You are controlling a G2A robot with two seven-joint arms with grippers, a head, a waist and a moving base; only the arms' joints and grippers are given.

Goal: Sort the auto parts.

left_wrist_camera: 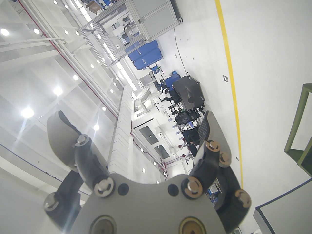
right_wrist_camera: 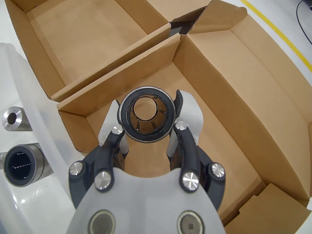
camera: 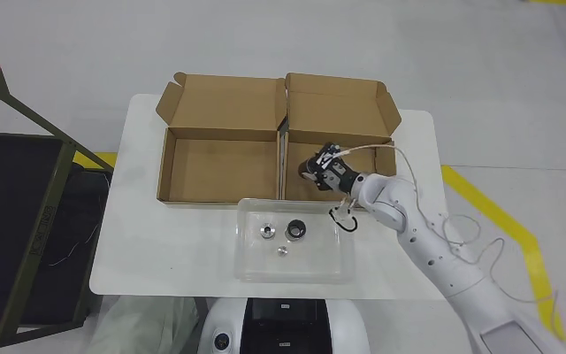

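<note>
My right gripper [right_wrist_camera: 148, 113] is shut on a dark ring-shaped linear bearing [right_wrist_camera: 147, 117], held above the front part of the right cardboard box [right_wrist_camera: 243, 79]. From above, the right gripper [camera: 320, 168] hangs over that right box [camera: 382, 157], with the left cardboard box [camera: 219, 168] beside it. A clear plastic tray [camera: 252, 265] in front holds a matching bearing [camera: 295, 230], a steel bushing [camera: 266, 233] and a small metal part [camera: 282, 250]. The bearing [right_wrist_camera: 23, 165] and bushing [right_wrist_camera: 15, 122] also lie in the tray in the right wrist view. My left gripper [left_wrist_camera: 132, 127] is open, pointing off into the room.
Both boxes have their lids folded back, and their floors look bare. A white table [camera: 133, 230] carries everything. A dark green frame [camera: 40, 221] stands off the table's left edge. Yellow floor tape [camera: 495, 208] runs to the right.
</note>
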